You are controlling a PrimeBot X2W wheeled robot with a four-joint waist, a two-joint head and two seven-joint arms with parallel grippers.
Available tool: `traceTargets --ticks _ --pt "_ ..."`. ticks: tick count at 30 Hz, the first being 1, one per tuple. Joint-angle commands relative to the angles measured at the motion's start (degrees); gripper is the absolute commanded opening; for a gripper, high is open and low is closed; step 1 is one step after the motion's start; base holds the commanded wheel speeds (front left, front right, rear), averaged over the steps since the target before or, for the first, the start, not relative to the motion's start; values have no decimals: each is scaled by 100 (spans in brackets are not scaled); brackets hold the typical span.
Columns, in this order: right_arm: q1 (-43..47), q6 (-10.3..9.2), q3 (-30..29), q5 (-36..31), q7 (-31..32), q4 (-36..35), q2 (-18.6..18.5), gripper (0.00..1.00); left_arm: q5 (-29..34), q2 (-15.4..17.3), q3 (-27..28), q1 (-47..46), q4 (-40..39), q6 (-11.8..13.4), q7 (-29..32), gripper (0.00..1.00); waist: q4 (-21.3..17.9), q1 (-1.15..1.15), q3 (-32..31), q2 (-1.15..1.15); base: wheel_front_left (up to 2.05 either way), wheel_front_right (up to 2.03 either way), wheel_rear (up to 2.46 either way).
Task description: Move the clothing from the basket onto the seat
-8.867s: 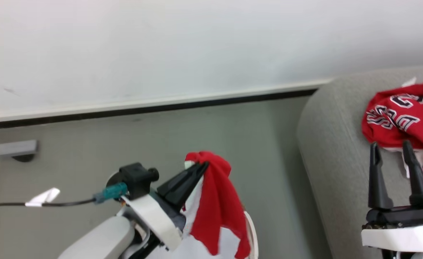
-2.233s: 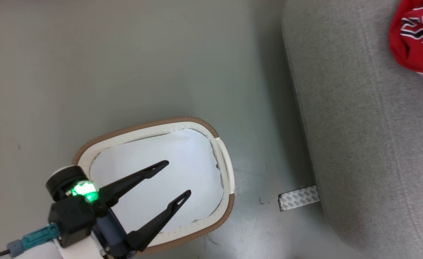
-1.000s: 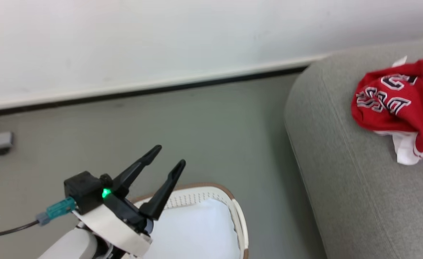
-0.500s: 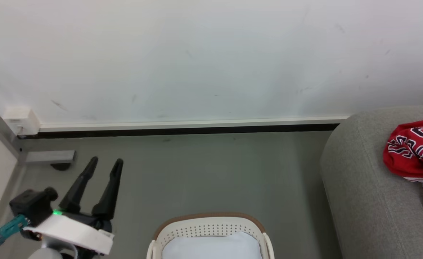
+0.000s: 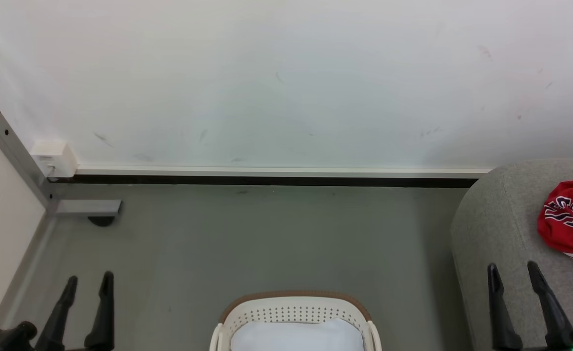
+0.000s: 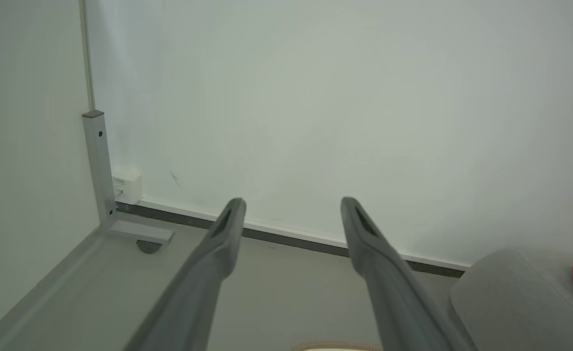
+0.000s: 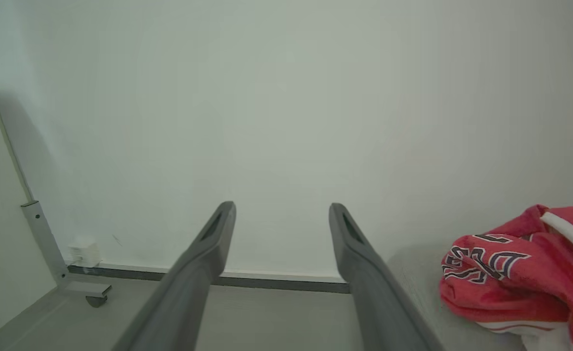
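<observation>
you look finished, or close to it: the clothing (image 5: 571,219) lies on the seat (image 5: 501,229), and the visible part of the basket (image 5: 293,296) holds nothing red. your left gripper (image 5: 90,277) and right gripper (image 5: 511,266) are spread wide, both empty.

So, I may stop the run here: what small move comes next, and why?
Probably tip the head down to check the basket: the visible part of its bottom is pale, the clothing lies on the seat, and the left gripper and right gripper stand with jaws open, empty.
</observation>
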Motion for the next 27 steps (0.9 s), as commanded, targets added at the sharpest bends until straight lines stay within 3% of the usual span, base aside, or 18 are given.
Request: traceTargets --ticks 1,5,9,27 --pt "141 -15 37 156 -135 157 25 100 176 -142 136 142 52 -47 -3 100 -11 1 15 0 0 0 0" --pt "254 -15 187 218 -253 579 42 100 453 -350 325 206 104 -123 -3 100 -34 1 52 0 0 0 0" --pt "130 -15 285 315 -257 558 47 100 629 -445 444 218 117 -150 -3 100 -90 1 78 0 0 0 0" --pt "-81 -15 501 251 -256 716 50 100 649 -457 251 170 118 -152 -3 100 -143 1 39 0 0 0 0"
